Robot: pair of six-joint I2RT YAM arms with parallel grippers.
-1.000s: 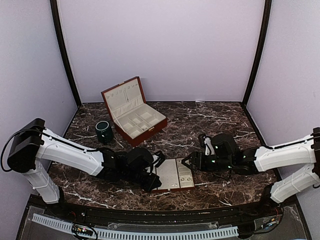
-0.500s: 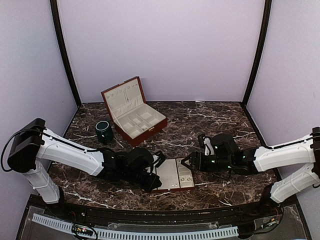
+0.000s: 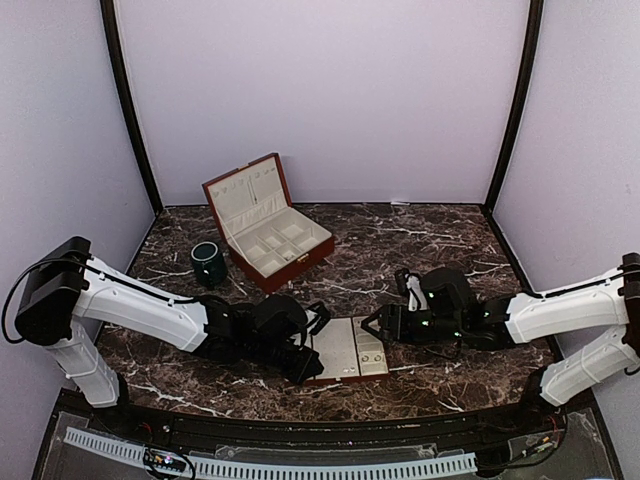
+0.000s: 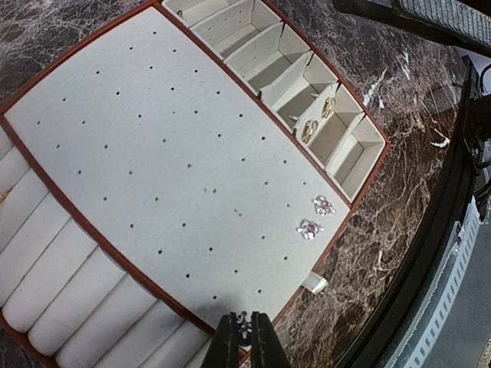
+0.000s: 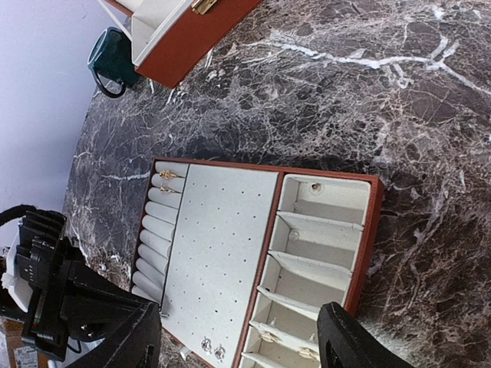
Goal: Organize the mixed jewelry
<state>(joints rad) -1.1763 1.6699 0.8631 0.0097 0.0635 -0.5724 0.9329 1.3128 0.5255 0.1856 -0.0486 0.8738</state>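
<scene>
Your left gripper (image 4: 243, 337) pinches a tiny stud (image 4: 242, 322), flower studs (image 4: 310, 229) lying beyond its jaws; your right gripper (image 5: 238, 341) hangs spread over the tray (image 5: 222, 230).

The left arm (image 3: 140, 305) and right arm (image 3: 565, 310) are wearing white shells over black joints; small green lights (image 3: 425, 322) are glowing on the right black wrist.
</scene>
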